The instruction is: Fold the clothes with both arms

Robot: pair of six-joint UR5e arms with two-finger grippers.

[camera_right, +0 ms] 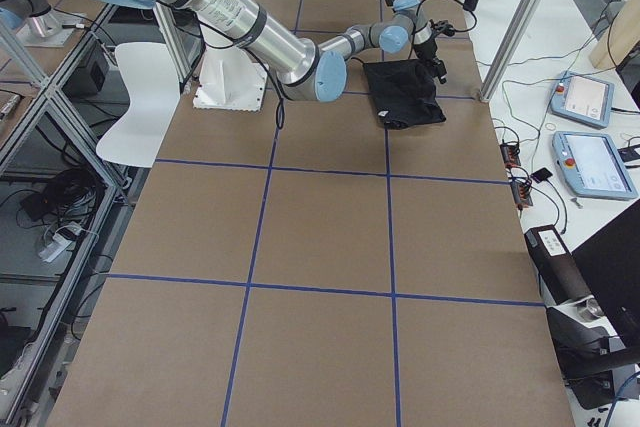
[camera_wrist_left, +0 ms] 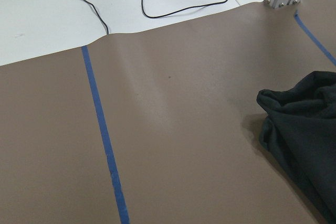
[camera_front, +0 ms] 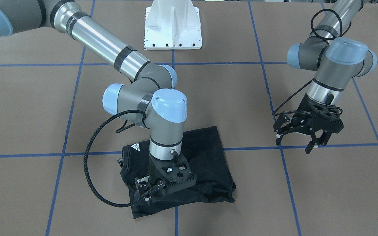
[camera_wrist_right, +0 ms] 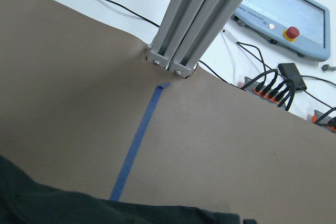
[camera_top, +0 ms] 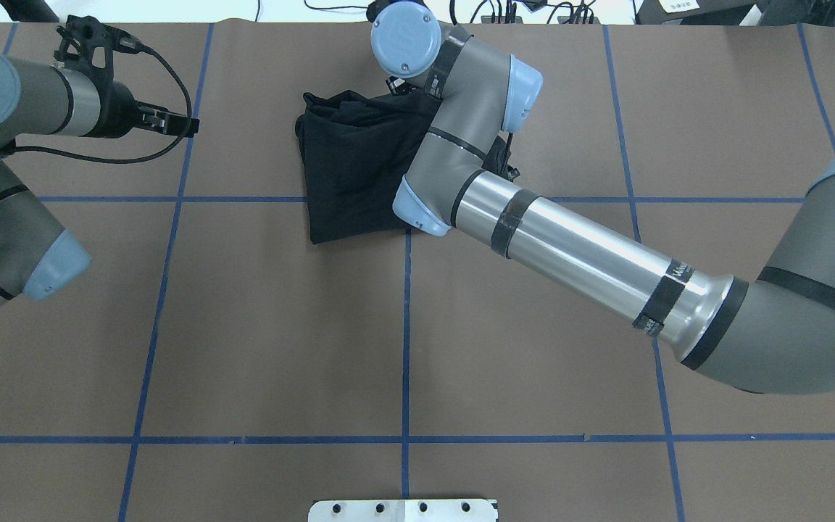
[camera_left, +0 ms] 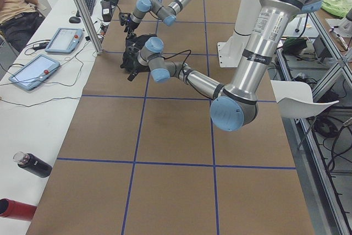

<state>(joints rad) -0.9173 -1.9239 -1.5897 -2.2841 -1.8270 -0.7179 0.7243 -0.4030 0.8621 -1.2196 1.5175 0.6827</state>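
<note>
The T-shirt (camera_front: 205, 147) lay on the desk (camera_front: 228, 98) as a compact, slightly rumpled rectangle, seemingly near done; the right gripper (camera_front: 144, 190) hovered above it, its opening impossible to tell, while the left gripper (camera_front: 294, 146) hung wide open, well apart.

Robotics lab, teach pendant (camera_right: 598, 162), aluminium frame post (camera_wrist_right: 205, 19), blue-taped grid table (camera_top: 280, 326), cables (camera_wrist_left: 184, 8)

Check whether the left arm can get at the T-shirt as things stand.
Probably yes. The left gripper hangs open beside the T-shirt with bare table between them; the right gripper is above the shirt's far part, leaving the nearer edge free.
</note>
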